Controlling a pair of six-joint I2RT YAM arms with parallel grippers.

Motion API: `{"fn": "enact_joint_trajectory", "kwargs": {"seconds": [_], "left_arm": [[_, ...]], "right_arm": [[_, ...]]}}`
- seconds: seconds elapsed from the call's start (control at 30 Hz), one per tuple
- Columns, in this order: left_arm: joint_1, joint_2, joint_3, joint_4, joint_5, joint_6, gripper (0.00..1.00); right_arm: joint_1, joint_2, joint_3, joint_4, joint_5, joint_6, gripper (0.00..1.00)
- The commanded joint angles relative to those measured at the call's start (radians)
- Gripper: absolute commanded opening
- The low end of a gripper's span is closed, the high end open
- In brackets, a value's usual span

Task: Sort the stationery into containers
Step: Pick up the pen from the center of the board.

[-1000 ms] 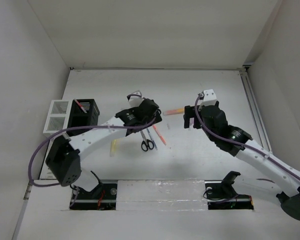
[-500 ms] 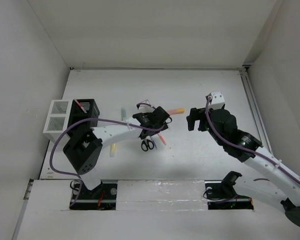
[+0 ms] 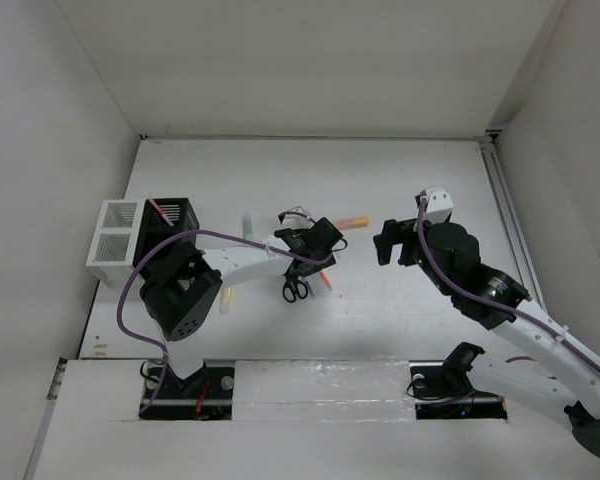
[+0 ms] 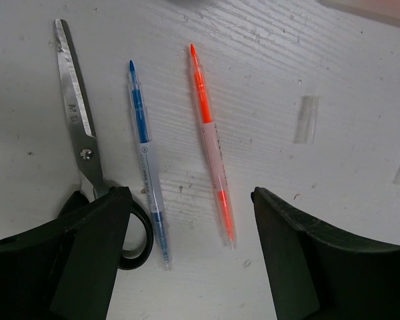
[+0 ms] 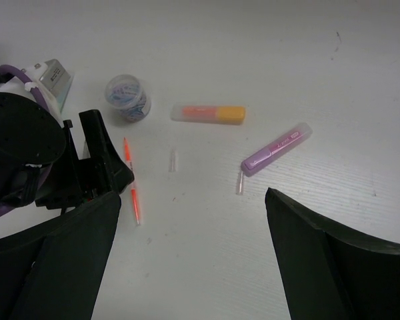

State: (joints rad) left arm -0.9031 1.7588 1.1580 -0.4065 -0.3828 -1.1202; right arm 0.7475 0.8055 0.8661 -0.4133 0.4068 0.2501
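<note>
Pens lie directly under the left claw (image 4: pixel 189 200). Its fingers are spread wide and grip nothing. The blue pen (image 4: pixel 145 157) and the orange pen (image 4: pixel 212 143) rest side by side on the table (image 4: pixel 333 80) between them, tips pointing away from the claw. The scissors (image 4: pixel 77 113) lie just outside its left finger, which hides part of the black handle.

The right claw (image 5: pixel 192 200) also gapes wide and empty. Ahead of its fingertips lie the orange highlighter (image 5: pixel 209 114) and, nearer its right finger, the purple highlighter (image 5: pixel 277 149). A small round greyish piece (image 5: pixel 127 98) sits ahead to its left.

The white container (image 3: pixel 115 232) and black container (image 3: pixel 170 225) stand touching, well apart from both claws, off to the left claw's left.
</note>
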Motion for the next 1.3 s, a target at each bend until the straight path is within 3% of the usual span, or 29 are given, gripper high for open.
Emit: {"fn": "enact_joint_trajectory", "kwargs": {"seconds": [0.0, 0.6, 0.87, 1.23, 1.27], "left_arm": [[0.0, -0.005, 0.016, 0.003, -0.001, -0.007, 0.69], [-0.01, 0.09, 0.155, -0.054, 0.005, -0.102, 0.68], [-0.01, 0.143, 0.176, -0.074, -0.005, -0.133, 0.54], [-0.01, 0.199, 0.195, -0.12, -0.005, -0.164, 0.53], [-0.01, 0.199, 0.195, -0.132, -0.005, -0.164, 0.46]], "right_arm": [[-0.002, -0.011, -0.013, 0.045, -0.01, -0.009, 0.95], [-0.002, -0.042, 0.022, 0.005, 0.024, -0.018, 0.95], [-0.002, -0.071, 0.044, -0.016, 0.024, -0.018, 0.95], [-0.002, -0.08, 0.044, -0.016, 0.024, -0.037, 0.95], [-0.002, -0.089, 0.044, -0.016, 0.024, -0.037, 0.95]]}}
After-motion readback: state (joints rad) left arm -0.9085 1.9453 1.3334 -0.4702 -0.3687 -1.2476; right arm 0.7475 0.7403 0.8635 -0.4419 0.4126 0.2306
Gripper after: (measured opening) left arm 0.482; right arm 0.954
